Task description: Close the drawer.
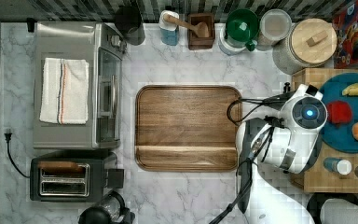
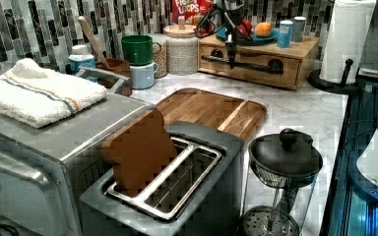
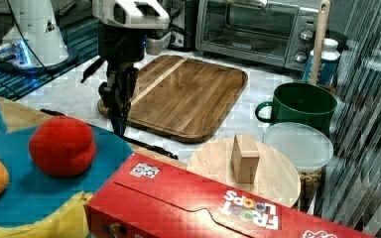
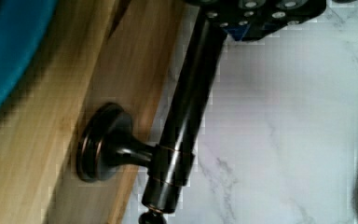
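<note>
Lowest in the left view we see the toaster [image 2: 177, 167] holding a brown slice [image 2: 138, 147]; above it, mid-frame, the dark cutting board [image 2: 211, 110] lies flat on the marble worktop [image 2: 300, 108]; in the upper right of the frame, under the blue plate [image 2: 246, 37], sits the drawer [image 2: 275, 64], its front seemingly flush with the wooden block, though the angle is poor; the hand [image 2: 232, 58] hangs at its dark bar handle [image 2: 256, 65]; the hand is closed on the handle.
</note>
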`<move>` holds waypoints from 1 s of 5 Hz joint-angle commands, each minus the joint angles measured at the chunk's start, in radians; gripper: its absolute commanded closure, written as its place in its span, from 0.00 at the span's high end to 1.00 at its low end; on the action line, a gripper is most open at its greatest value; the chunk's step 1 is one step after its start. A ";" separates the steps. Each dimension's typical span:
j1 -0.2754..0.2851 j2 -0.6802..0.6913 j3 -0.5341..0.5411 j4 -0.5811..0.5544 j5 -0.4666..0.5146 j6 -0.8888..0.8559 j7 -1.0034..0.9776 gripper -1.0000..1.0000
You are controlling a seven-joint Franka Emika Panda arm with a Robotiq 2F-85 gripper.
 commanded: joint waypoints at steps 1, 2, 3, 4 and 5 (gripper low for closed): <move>-0.069 -0.031 -0.111 0.147 -0.028 0.042 0.068 0.00; -0.066 -0.030 -0.115 0.147 -0.027 0.042 0.067 0.00; -0.062 -0.030 -0.119 0.147 -0.025 0.042 0.066 0.00; -0.051 -0.029 -0.130 0.146 -0.019 0.043 0.062 0.00; -0.046 -0.028 -0.136 0.146 -0.017 0.043 0.060 0.00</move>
